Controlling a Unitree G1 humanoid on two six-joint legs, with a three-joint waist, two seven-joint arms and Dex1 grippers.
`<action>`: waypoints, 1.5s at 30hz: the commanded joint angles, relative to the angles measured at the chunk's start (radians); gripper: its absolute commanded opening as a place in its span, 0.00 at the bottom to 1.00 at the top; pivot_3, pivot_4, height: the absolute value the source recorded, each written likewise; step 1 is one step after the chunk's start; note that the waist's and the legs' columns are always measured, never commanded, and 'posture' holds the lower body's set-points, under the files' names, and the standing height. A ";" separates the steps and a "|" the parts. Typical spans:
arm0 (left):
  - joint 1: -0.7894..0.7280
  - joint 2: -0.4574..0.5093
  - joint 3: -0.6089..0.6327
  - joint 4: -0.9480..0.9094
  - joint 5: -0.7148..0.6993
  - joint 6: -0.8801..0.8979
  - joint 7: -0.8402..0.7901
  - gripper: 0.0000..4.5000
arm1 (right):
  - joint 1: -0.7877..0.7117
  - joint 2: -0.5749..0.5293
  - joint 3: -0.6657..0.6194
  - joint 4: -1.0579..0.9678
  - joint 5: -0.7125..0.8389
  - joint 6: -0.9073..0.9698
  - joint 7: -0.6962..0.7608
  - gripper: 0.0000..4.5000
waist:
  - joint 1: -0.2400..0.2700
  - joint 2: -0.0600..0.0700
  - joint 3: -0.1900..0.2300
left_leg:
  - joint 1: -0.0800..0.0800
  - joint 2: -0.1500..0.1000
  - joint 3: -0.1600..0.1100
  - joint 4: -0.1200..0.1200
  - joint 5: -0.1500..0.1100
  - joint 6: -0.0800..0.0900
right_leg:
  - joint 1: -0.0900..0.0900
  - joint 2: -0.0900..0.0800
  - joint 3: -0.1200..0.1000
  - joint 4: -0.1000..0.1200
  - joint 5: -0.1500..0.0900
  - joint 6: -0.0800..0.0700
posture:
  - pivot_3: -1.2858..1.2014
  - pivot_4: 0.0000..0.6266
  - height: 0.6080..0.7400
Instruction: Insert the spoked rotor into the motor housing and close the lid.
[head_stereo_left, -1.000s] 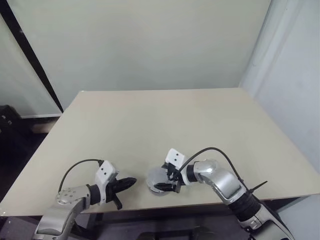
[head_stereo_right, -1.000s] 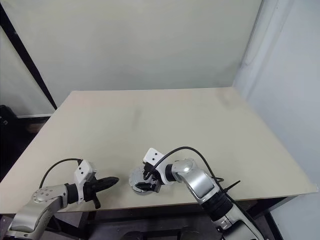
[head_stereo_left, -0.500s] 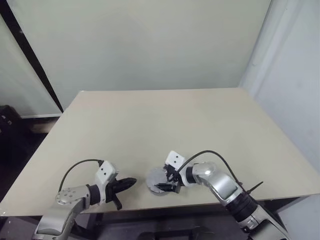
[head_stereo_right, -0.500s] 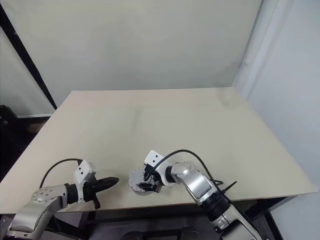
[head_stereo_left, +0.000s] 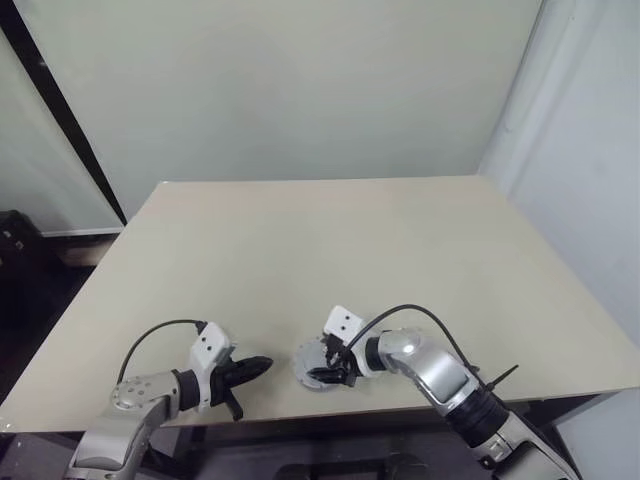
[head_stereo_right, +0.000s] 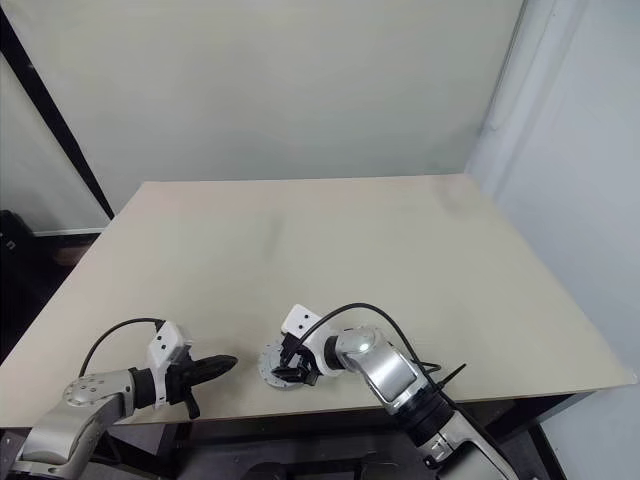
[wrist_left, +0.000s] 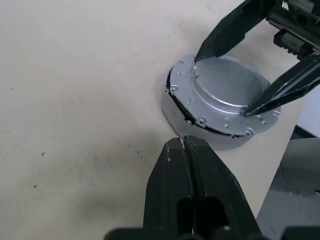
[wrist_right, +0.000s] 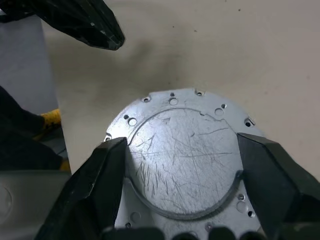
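At the lower left of the left eye view, nearest the camera, the left gripper (head_stereo_left: 255, 364) is seen just above the table (head_stereo_left: 330, 240), its two black fingers pressed together with nothing between them. In the left wrist view the same joined fingers (wrist_left: 187, 185) are pointed toward the motor assembly, with a strip of bare tabletop left between.

Just to the right, at the lower centre of the left eye view, the lid (wrist_left: 227, 87) is found seated on top of the motor housing (wrist_left: 175, 112), close to the table's near edge. The lid is shown as a scratched grey disc with a raised round centre and a flange ringed with small holes; the housing is visible beneath it as a low silver wall with a dark seam under the flange. The spoked rotor cannot be made out in any view.

The right gripper (head_stereo_left: 327, 365) is placed over the lid from the right side. Its fingers are held apart and are set against opposite sides of the raised centre, as seen in the right wrist view, where one black finger (wrist_right: 97, 175) is seen at the lower left and the other at the lower right of the disc. Whether the lid is squeezed or merely touched cannot be told.

Farther up the frame, the pale tabletop is shown stretching back to a plain light wall (head_stereo_left: 300, 90).
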 joint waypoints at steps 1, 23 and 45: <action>-0.018 -0.001 0.009 -0.003 -0.006 -0.022 -0.006 0.00 | -0.007 0.006 0.006 -0.047 -0.009 0.022 -0.015 0.71 | 0.000 0.000 0.000 | 0.000 0.000 0.000 0.000 0.000 0.000 | 0.000 0.000 0.000 0.000 0.000 0.000 | 0.52 0.00 1.00; -0.025 -0.022 -0.008 0.018 0.004 -0.037 -0.003 0.00 | 0.000 0.049 0.024 -0.059 -0.051 0.120 -0.139 0.71 | -0.003 0.000 0.000 | 0.002 0.000 0.000 0.000 0.000 0.000 | 0.000 0.000 0.000 0.000 0.000 0.000 | 0.52 0.00 1.00; -0.041 -0.034 -0.038 0.018 0.009 -0.045 -0.004 0.00 | -0.022 -0.018 0.076 -0.035 -0.069 0.106 -0.096 0.71 | -0.003 0.000 0.000 | 0.002 0.000 0.000 0.000 0.000 0.000 | 0.000 0.000 0.000 0.000 0.000 0.000 | 0.52 0.00 1.00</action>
